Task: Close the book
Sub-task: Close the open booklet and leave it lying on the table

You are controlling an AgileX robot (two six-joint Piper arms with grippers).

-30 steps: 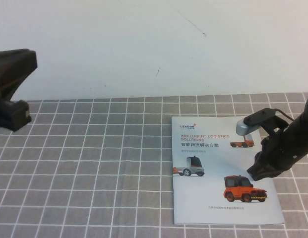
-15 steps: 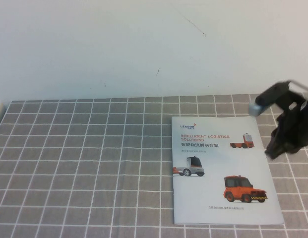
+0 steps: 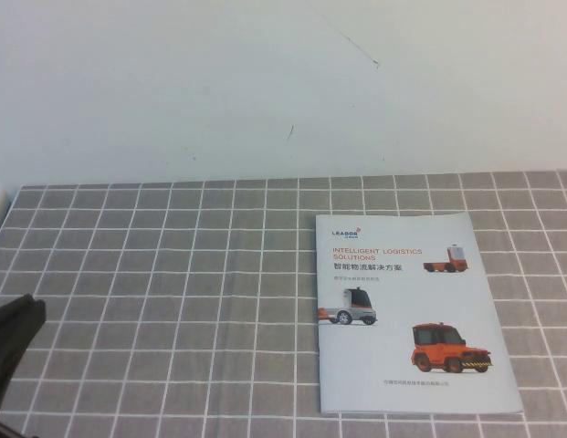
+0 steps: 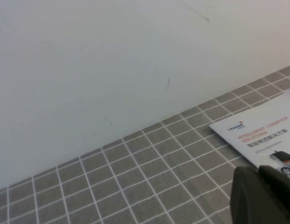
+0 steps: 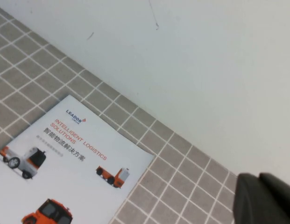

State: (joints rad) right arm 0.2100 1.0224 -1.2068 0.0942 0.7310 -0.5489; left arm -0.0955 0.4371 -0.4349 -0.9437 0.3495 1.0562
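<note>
One closed book (image 3: pixel 413 313), left tool (image 4: pixel 259 176), right tool (image 5: pixel 259 181) both above cloth (image 3: pixel 173 274)

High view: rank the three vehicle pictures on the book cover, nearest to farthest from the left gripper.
1. Silver van, left side of the book.
2. Orange jeep, near right.
3. Orange tractor, far right.
Left gripper is at the table's near left corner; right gripper shows only in its wrist view.
</note>
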